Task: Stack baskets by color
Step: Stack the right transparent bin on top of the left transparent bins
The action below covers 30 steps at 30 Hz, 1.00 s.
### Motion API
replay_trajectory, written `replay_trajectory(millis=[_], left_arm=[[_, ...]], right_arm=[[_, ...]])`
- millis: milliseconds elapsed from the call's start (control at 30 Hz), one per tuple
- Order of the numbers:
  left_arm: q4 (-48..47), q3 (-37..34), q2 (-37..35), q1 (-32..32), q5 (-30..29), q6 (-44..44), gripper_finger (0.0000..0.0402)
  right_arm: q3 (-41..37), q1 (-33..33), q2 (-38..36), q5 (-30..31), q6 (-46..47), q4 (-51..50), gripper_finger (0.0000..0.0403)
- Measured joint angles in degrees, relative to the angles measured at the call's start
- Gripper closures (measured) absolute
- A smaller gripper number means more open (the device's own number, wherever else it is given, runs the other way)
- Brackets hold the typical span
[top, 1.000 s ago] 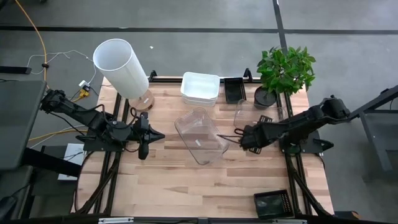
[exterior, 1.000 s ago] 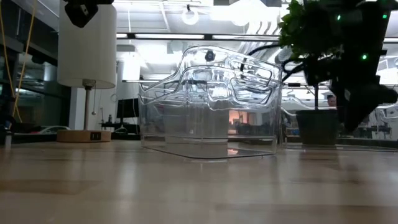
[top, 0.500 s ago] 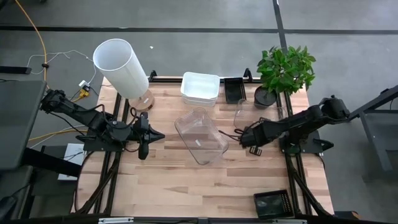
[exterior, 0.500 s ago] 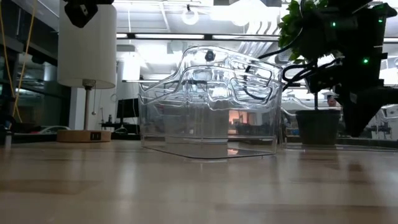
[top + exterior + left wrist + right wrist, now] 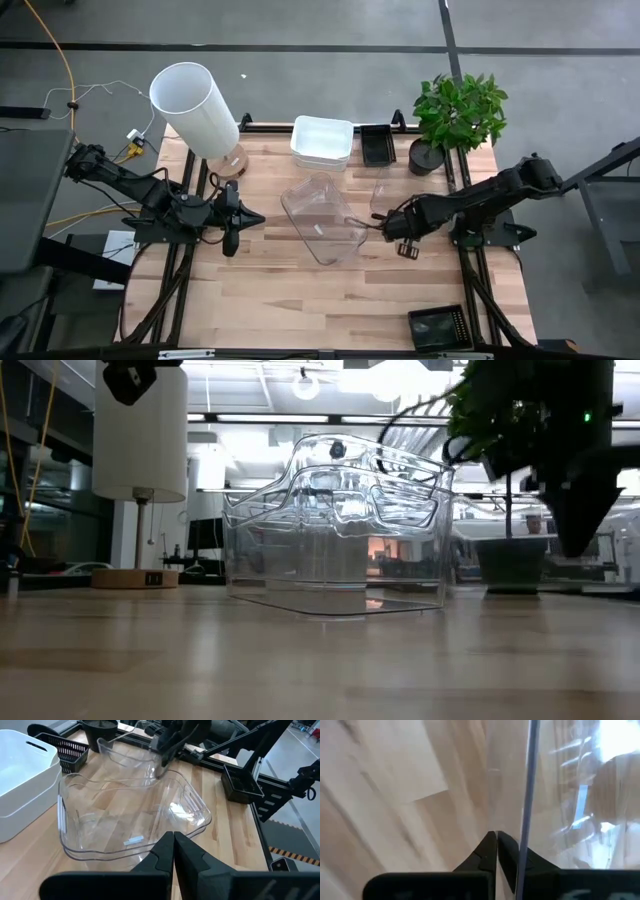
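A clear basket [image 5: 322, 220] stands on its base mid-table, and a second clear one [image 5: 382, 195] stands to its right. Stacked white baskets [image 5: 322, 142] and a black basket [image 5: 377, 145] sit at the far edge. Another black basket [image 5: 438, 326] sits near right. My right gripper [image 5: 379, 224] points down between the two clear baskets, shut, with a clear basket's thin wall between its fingers [image 5: 490, 842]. My left gripper [image 5: 258, 216] hovers shut, left of the central clear basket [image 5: 125, 815]. My right gripper has a clear basket's rim [image 5: 526, 810] running up between its shut fingers [image 5: 507, 850]. The fingers come from above, pointing down.
A tall white cylinder lamp [image 5: 195, 105] stands at the far left corner and a potted plant [image 5: 458, 115] at the far right. Bare wooden tabletop [image 5: 280, 300] stretches along the near side.
My right gripper has shut its fingers, which stood wide apart a second ago. It has also tipped over beside the clear baskets until it points more steeply down.
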Motion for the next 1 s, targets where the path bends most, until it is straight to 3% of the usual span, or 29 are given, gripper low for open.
replay_trajectory(millis=[167,333,533,767,1000], left_arm=[[-0.04,0.00,0.00,0.00,0.82,-0.33,0.0402],[-0.02,0.00,0.00,-0.04,5.80,-0.65,0.0401],[-0.22,0.00,0.00,-0.02,6.09,-0.67,0.0401],[-0.54,0.00,0.02,0.00,5.08,-0.13,0.0402],[-0.52,0.00,0.00,0.00,1.38,0.47,0.0402]], right_arm=[[5.87,1.93,0.00,0.37,4.40,-7.57,0.0402],[12.94,3.82,0.00,2.57,9.62,-14.63,0.0402],[22.87,5.66,0.00,3.56,12.24,-15.00,0.0403],[35.92,7.11,0.46,11.21,13.73,-11.74,0.0403],[51.20,7.07,11.61,17.31,17.18,-6.32,0.0403]])
